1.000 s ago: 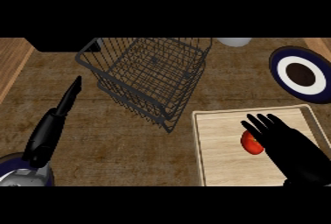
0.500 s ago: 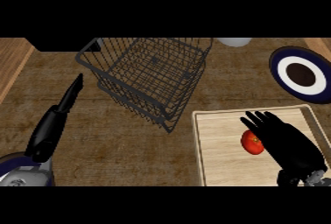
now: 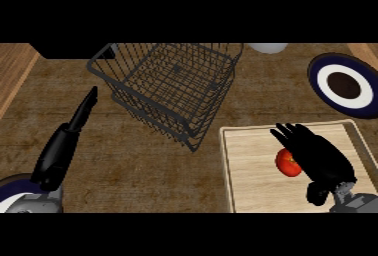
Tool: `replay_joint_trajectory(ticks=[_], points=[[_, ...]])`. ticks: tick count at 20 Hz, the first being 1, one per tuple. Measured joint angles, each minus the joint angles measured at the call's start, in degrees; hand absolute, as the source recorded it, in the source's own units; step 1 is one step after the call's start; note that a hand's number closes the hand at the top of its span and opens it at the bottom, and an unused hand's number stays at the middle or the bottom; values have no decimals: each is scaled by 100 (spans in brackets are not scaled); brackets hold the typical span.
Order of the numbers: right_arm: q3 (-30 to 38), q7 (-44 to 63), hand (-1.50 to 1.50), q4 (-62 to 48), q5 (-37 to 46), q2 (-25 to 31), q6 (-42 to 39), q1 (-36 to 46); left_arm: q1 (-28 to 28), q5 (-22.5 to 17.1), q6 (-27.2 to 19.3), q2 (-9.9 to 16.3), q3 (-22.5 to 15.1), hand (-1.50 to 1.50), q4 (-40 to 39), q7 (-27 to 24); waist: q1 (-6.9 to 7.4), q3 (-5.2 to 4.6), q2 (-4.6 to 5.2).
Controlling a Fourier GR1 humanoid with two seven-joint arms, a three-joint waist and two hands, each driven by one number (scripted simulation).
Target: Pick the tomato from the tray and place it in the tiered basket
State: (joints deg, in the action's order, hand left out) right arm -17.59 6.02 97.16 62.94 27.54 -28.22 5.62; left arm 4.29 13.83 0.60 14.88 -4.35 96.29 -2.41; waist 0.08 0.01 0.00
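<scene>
A glossy red round tomato lies on a pale wooden tray. The tiered wire basket is dark grey; the round plate shows navy, white and brown rings.

Open brown desk runs between the pale wooden tray and the dark wire tiered basket, so that lane's clear. The basket's near corner juts close to the tray's left edge. A dark-rimmed round plate sits off right.
</scene>
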Motion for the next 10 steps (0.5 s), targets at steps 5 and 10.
replay_joint_trajectory(ticks=[5, 10], points=[[84, -171, -150, -409, 231, -251, 133, 141, 20, 71, 143, -56, 99, 0, 95, 83, 2, -1, 0], [-10, -397, 150, -792, 549, -375, 258, 173, 68, 59, 282, -95, 254, 0, -4, 11, 1, -2, 0]])
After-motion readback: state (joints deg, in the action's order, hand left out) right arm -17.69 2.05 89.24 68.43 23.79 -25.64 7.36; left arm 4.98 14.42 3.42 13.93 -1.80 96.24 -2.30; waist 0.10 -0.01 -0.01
